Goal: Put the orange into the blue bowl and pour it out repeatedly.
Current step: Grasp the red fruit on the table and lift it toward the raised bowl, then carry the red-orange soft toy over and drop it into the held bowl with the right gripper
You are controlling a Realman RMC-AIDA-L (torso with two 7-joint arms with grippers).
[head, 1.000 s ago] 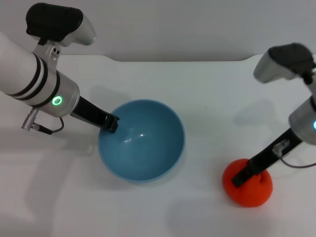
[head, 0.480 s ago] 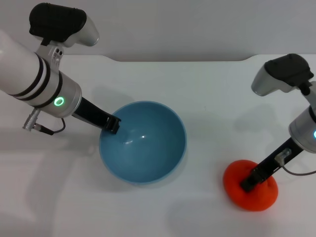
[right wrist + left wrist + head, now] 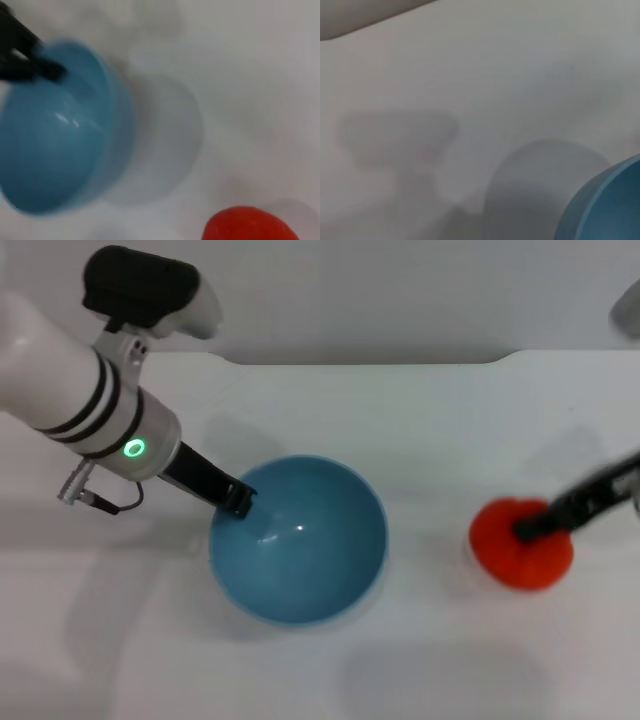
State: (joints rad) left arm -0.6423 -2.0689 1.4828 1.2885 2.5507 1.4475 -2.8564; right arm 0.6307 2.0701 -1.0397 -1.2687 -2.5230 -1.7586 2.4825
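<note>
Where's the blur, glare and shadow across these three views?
Head view: right gripper on the orange is motion-smeared; a small glare spot sits inside the blue bowl. Left wrist view: soft all over, grey shadows on the table. Right wrist view: bowl and orange blurred; glare streaks inside the bowl.

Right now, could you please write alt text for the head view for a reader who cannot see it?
The right gripper grips the orange above a white table, right of the empty blue bowl. The left gripper holds the bowl's far-left rim.
</note>
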